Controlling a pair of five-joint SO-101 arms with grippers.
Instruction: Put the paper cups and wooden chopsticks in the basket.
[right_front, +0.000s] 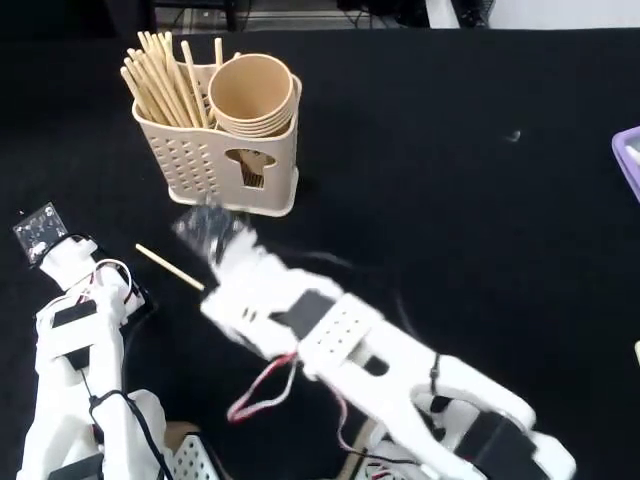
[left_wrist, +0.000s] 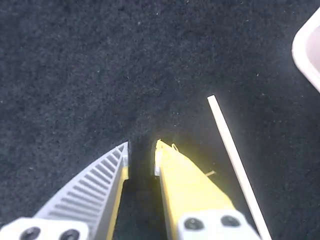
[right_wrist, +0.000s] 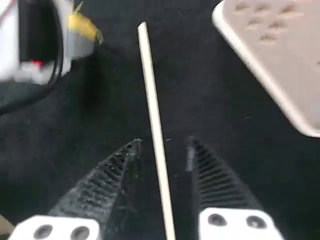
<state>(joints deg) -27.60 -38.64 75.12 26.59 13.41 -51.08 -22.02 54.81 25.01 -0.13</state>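
Chopstick lies loose on black table cloth, near the basket

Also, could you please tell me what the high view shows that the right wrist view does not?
The high view adds the paper cups and a bundle of chopsticks standing in the basket, plus a purple object at the edge of the table. The right wrist view adds that the right gripper is open, a finger on each side of the loose chopstick. Both share that chopstick lying on the table and the basket's perforated wall.
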